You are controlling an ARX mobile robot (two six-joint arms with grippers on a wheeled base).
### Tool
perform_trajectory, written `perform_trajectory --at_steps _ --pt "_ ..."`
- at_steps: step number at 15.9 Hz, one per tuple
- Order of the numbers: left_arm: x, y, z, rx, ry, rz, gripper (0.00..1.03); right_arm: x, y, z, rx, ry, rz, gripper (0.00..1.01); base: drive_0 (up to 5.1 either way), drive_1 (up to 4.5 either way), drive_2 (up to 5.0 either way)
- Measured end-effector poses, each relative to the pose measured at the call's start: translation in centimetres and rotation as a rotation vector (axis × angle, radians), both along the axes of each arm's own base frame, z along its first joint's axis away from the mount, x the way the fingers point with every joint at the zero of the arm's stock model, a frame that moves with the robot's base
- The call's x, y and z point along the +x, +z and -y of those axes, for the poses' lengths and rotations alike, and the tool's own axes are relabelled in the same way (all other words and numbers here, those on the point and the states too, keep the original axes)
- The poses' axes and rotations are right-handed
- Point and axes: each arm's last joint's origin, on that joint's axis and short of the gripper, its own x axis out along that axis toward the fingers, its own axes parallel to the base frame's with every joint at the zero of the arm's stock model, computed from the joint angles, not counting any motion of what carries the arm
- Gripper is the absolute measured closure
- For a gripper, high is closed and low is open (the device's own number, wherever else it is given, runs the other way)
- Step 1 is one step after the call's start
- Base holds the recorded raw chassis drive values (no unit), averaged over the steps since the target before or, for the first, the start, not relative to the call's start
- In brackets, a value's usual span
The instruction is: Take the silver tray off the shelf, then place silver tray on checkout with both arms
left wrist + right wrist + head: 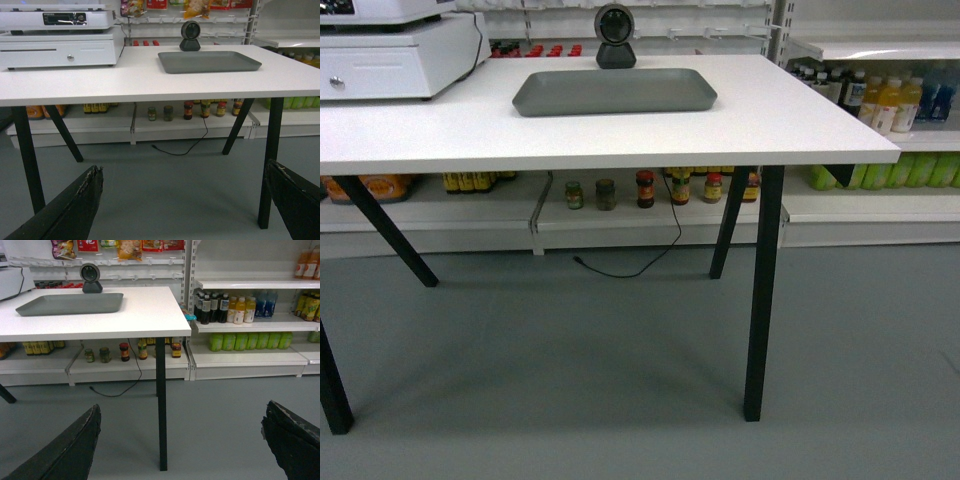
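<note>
The silver tray (615, 91) lies flat on the white checkout (620, 135), toward its far side, just in front of a small round scanner (615, 35). The left wrist view has the same silver tray (209, 61) on the checkout (150, 80), and so does the right wrist view, with the silver tray (70, 304) on the checkout (125, 320). My left gripper (182, 172) is open, at about table height and well short of the table. My right gripper (181, 412) is open too, with nothing between its fingers. Neither gripper appears in the head view. A white shelf (250, 284) stands to the right.
A white cash register (395, 50) sits on the checkout's far left. Black angled legs (763, 290) hold up the table. Jars (645, 188) line the low shelf behind, and a black cable (640, 262) trails on the grey floor. Bottles (235, 309) fill the shelves at right.
</note>
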Motion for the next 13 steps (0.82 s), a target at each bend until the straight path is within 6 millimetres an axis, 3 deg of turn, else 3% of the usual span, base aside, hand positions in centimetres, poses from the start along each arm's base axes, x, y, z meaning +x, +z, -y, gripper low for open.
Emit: perform_trajectory --at_steps 13 --pt "0.00 -0.02 0.00 0.004 -0.001 -0.002 0.05 0.00 -0.04 0.00 0.000 0.000 -0.004 0.03 0.0 0.00 0.0"
